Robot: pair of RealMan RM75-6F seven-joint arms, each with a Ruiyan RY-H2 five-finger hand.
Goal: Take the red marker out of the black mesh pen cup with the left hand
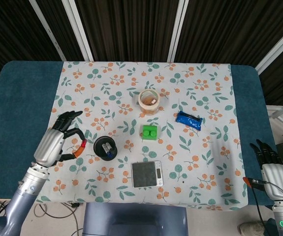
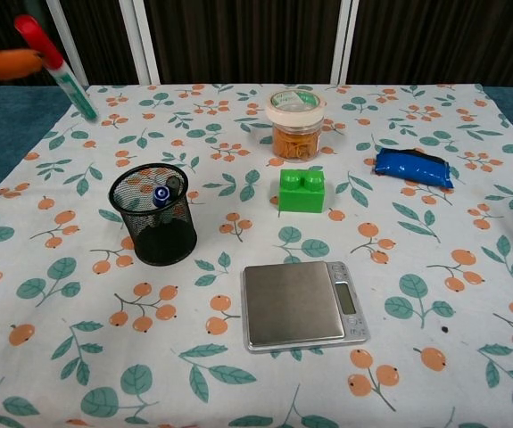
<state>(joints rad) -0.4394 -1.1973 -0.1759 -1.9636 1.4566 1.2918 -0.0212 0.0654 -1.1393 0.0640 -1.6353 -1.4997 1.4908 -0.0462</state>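
Pinching the marker (image 1: 82, 144), the left robot hand (image 1: 56, 142) sits at the overhead view's left, beside the cup (image 1: 105, 148). Chest view, upper left: marker (image 2: 55, 64) aloft, tilted. Light, stiff and slick, it seems best gripped mid-barrel.

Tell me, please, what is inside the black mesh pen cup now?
Inside the black mesh pen cup, a blue-capped pen and a dark one beside it show at the rim. Their lower parts and the cup's bottom are hidden. The red marker is outside, held by the left hand.
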